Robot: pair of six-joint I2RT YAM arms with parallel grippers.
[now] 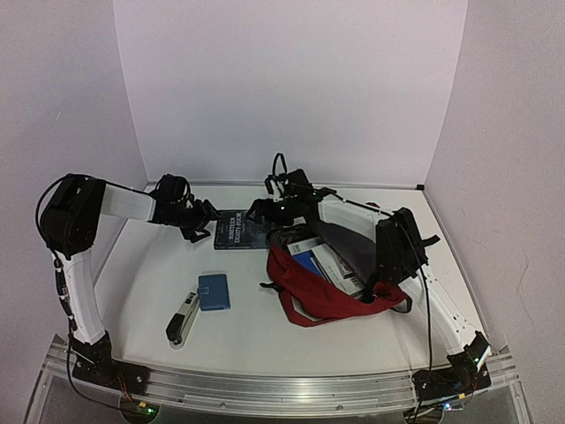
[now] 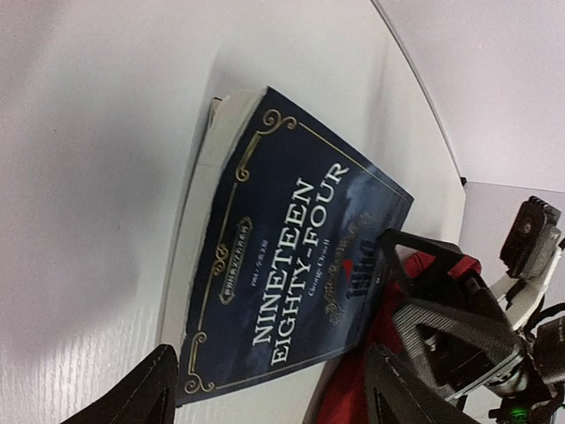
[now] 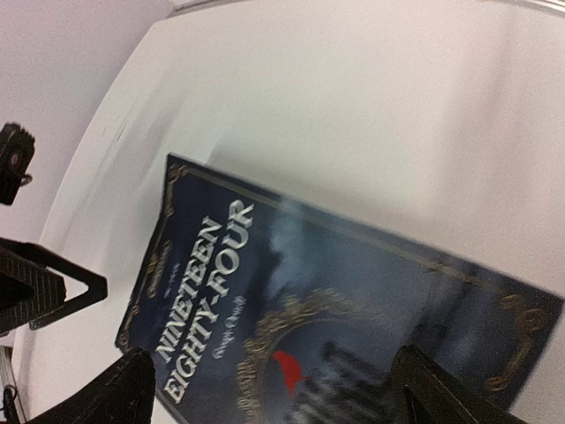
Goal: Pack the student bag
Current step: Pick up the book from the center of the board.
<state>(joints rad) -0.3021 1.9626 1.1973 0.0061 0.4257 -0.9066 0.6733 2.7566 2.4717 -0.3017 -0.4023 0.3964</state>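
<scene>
The student bag (image 1: pixel 311 293) lies right of centre in the top view, dark red, on the white tabletop (image 1: pixel 146 274). Its mouth gapes toward the upper left of the frame, showing grey lining and what look like books or papers inside. Just beyond that mouth, toward the upper left, a dark blue book (image 1: pixel 237 231) titled "Nineteen Eighty-Four" lies flat with its cover up.

The left gripper (image 1: pixel 201 223) sits at the book's left edge. In its wrist view the fingertips stand far apart with the book's end between them, clamped on nothing. The right gripper (image 1: pixel 259 212) sits at the book's right edge, near the bag's opening, with its jaws also spread wide over the cover and gripping nothing.

Lower left of the bag a small flat blue item (image 1: pixel 214 291) rests on the tabletop. Just beside it lies a silver-and-black object (image 1: pixel 183 320), possibly a stapler.
</scene>
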